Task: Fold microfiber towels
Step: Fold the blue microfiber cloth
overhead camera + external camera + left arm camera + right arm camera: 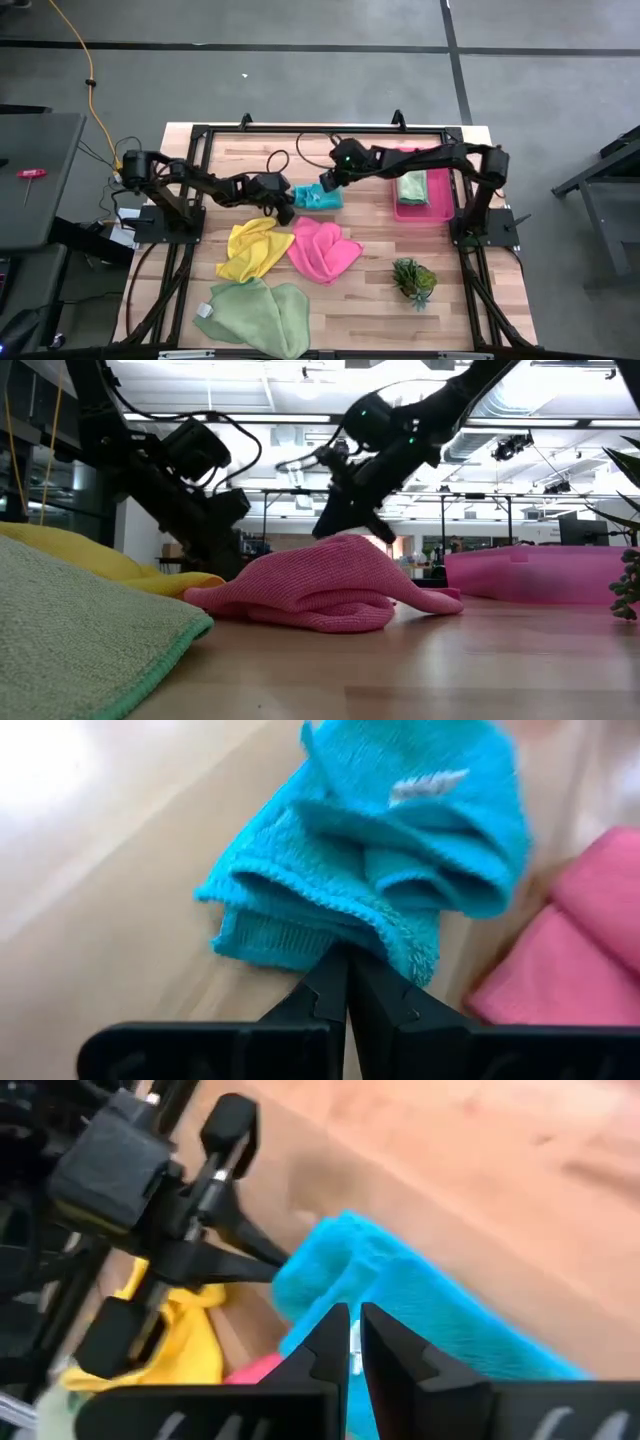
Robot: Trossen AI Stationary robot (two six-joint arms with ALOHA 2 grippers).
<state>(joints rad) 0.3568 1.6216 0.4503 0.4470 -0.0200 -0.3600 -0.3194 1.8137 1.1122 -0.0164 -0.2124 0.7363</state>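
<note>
Right now both arms meet over the middle of the wooden table (370, 300), working on the teal towel (318, 197), which lies bunched in loose folds on the boards between the two grippers. The left gripper (289, 213) has its fingers pressed together on one edge of that towel; in the left wrist view the two dark fingers meet at the hem of the teal towel (370, 860), with a pink towel showing just beside it. The right gripper (327, 182) comes in from the other side, and in the right wrist view its fingers stand almost together, above the teal towel (440, 1320), with the left arm's gripper (270, 1265) gripping the far edge. The pink towel (322, 250) lies crumpled near the table's middle, touching the yellow towel (255, 248) spread beside it on the left arm's side. A pale green towel (258, 315) lies open at the front edge of the table. Another pale green towel (411, 186) sits folded inside the pink tray (436, 212) on the right arm's side. A small spiky green plant (414, 280) stands in front of the tray, well apart from the towels.
</note>
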